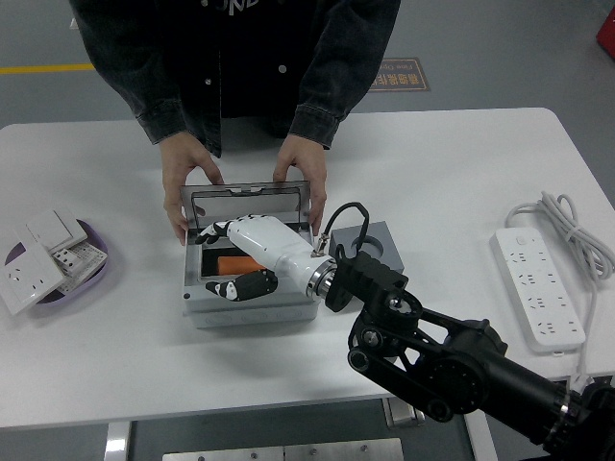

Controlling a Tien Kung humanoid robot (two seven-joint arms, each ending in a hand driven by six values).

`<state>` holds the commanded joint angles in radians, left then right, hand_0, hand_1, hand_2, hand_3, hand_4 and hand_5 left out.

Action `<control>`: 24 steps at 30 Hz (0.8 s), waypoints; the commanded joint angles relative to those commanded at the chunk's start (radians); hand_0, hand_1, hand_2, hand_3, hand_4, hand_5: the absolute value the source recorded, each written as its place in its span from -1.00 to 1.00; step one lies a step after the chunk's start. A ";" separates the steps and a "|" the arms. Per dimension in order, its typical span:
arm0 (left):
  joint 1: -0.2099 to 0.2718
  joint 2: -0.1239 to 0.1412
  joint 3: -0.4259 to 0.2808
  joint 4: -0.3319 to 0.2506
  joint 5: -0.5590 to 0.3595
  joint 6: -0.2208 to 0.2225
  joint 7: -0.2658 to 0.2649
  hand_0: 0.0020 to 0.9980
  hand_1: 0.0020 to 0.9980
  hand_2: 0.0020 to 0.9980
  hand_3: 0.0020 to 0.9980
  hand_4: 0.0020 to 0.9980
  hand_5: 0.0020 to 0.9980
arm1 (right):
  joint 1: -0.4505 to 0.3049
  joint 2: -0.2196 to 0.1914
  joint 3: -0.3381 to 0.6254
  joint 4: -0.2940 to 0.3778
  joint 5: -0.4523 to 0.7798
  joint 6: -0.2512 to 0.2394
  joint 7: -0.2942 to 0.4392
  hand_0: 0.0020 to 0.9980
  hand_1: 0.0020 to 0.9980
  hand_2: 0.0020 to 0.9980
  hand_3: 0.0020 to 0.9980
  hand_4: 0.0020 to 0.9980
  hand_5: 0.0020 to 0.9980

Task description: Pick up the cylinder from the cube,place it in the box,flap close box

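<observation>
The orange cylinder (238, 263) lies flat inside the open grey box (252, 309) at the table's middle. My right hand (215, 261), white with black fingers, reaches in from the lower right and hovers over the box, fingers spread, holding nothing. Its thumb (235, 285) is just in front of the cylinder, the other fingers (209, 231) just behind it. The box's clear lid (246, 201) stands up at the far side. A person's two hands (187, 178) hold the lid and the box's back edge. The grey cube (377, 240), with a round socket on top, stands right of the box.
A purple dish (98, 271) with white switch plates (38, 261) sits at the left edge. A white power strip (538, 288) with a coiled cable (569, 223) lies at the right. My black forearm (442, 360) crosses the table's near right part.
</observation>
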<state>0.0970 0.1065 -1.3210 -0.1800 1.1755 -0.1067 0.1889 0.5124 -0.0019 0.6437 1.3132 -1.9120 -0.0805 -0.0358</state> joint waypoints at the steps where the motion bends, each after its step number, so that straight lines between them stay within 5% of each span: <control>1: 0.000 0.000 0.002 0.000 -0.002 0.000 -0.001 0.27 0.34 0.32 0.40 0.51 -0.37 | 0.001 -0.004 0.004 0.014 0.039 -0.004 0.015 0.69 0.42 0.46 0.49 0.66 -0.36; 8: 0.000 0.000 0.007 0.000 -0.005 0.000 -0.002 0.27 0.34 0.32 0.40 0.50 -0.37 | 0.070 -0.052 0.042 0.093 0.261 -0.021 0.065 0.67 0.40 0.45 0.51 0.74 -0.31; 19: -0.007 0.008 0.002 0.000 0.005 -0.001 0.000 0.27 0.34 0.31 0.40 0.50 -0.37 | 0.280 -0.108 -0.010 -0.139 0.475 -0.023 0.063 0.65 0.38 0.44 0.49 0.74 -0.29; 24: -0.008 0.010 -0.002 0.000 0.006 0.000 0.001 0.27 0.34 0.31 0.40 0.50 -0.37 | 0.297 -0.145 -0.069 -0.187 0.484 -0.017 0.044 0.62 0.36 0.42 0.48 0.74 -0.28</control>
<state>0.0893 0.1165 -1.3226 -0.1800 1.1818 -0.1069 0.1897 0.8097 -0.1464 0.5746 1.1258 -1.4284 -0.0978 0.0081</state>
